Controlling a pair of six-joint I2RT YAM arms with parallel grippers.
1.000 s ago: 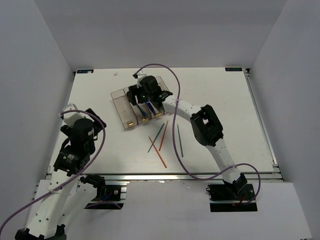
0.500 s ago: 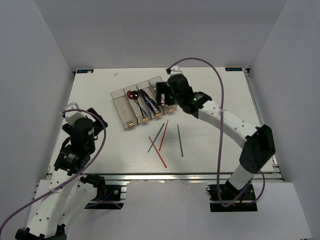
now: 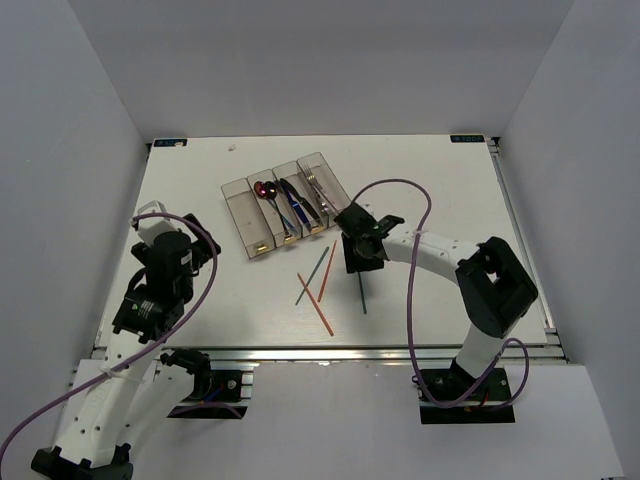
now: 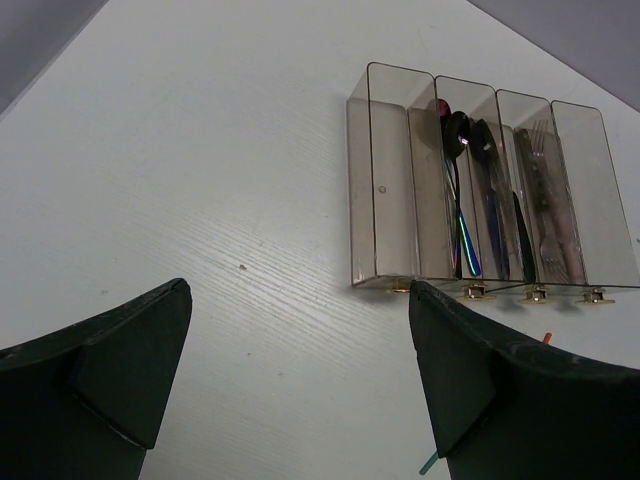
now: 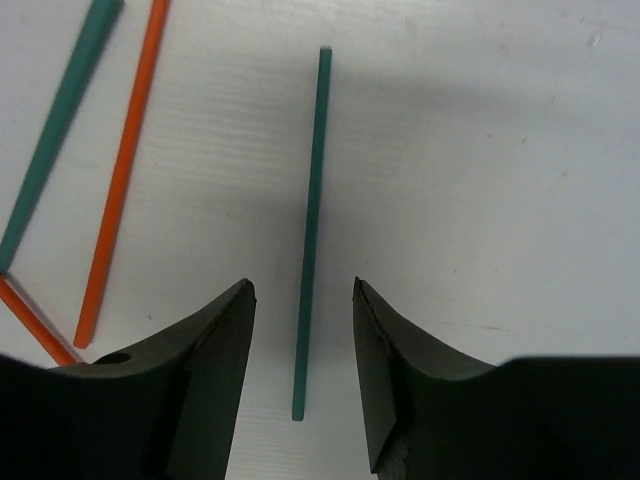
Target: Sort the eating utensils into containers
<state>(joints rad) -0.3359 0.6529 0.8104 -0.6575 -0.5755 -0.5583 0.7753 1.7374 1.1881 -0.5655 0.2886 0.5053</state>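
Note:
Four joined clear-grey containers [image 3: 242, 214] stand at the back centre. The leftmost is empty, the others hold two spoons [image 3: 267, 192], knives [image 3: 295, 203] and forks [image 3: 318, 188]. They also show in the left wrist view [image 4: 382, 180]. Several chopsticks lie in front: a lone teal chopstick [image 3: 360, 292], a teal and orange pair [image 3: 320, 272] and a red chopstick [image 3: 316, 306]. My right gripper [image 3: 358, 264] is open, low over the table. Its fingers straddle the lone teal chopstick [image 5: 311, 220] without touching it. My left gripper [image 4: 300, 385] is open and empty.
In the right wrist view an orange chopstick [image 5: 124, 170], another teal chopstick [image 5: 60, 130] and a red chopstick end [image 5: 30, 318] lie left of my fingers. The left arm [image 3: 163, 262] hovers over the table's left side. Grey walls enclose the table.
My right arm has left the containers and swung down and forward to the lone teal chopstick. My left arm has shifted slightly.

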